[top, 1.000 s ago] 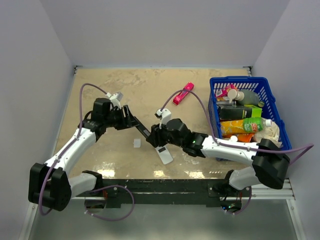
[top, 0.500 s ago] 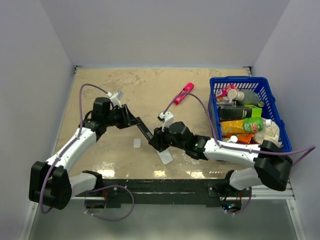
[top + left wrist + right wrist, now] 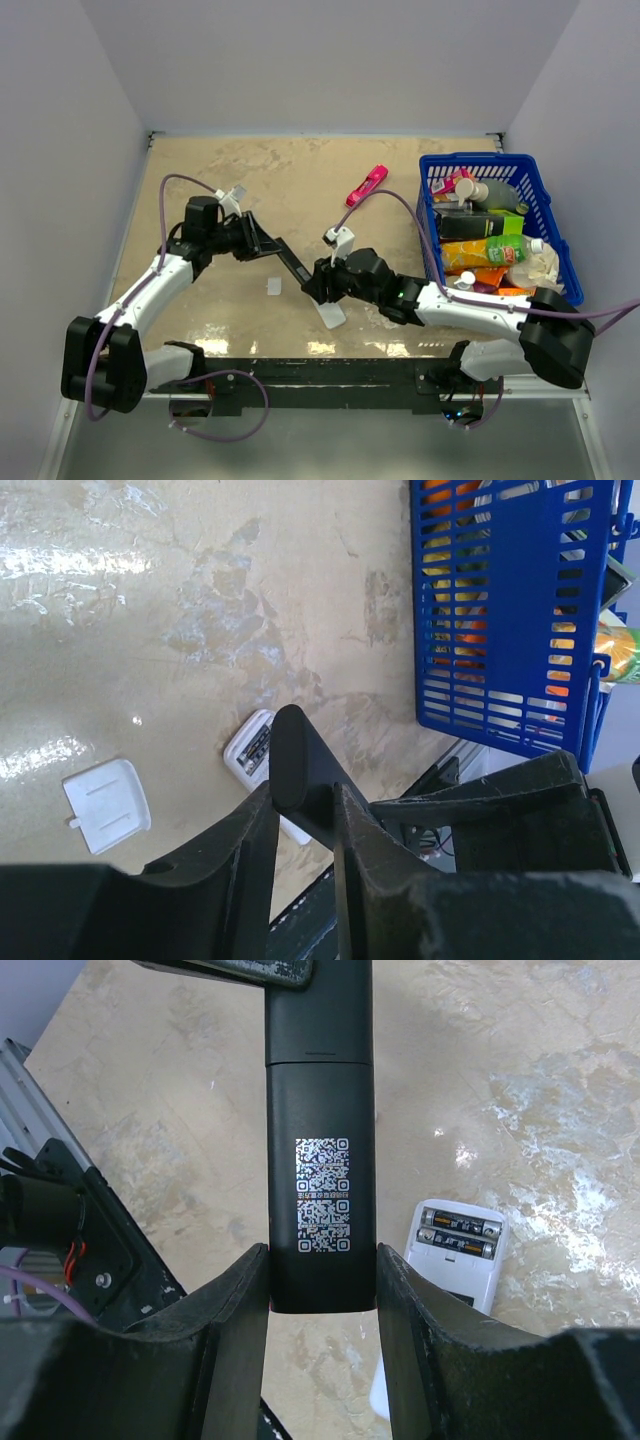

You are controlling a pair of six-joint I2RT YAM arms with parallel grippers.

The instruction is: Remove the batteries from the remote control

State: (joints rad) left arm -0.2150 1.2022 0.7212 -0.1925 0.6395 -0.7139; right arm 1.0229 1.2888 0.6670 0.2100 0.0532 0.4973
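**A:** What's at the left?

**B:** The left gripper [image 3: 303, 798] is clamped on the rounded end of a black remote [image 3: 320, 1140], which is held above the table [image 3: 200, 170]. Just beside that, a white cover [image 3: 105, 805] lies flat on the tabletop.

**A:** And the remote's other end?

**B:** The right gripper [image 3: 320, 1260] grasps it, jaws pressed against both long sides, with the QR label [image 3: 322, 1195] facing the wrist camera.

**A:** Where are the batteries?

**B:** Two batteries [image 3: 456, 1232] sit side by side in the open compartment of a white remote [image 3: 450, 1265], which lies on the table just below the right gripper.

**A:** Farther right?

**B:** A pink remote [image 3: 367, 186] lies toward the back. A blue basket [image 3: 478, 158] packed with goods stands at the right edge.
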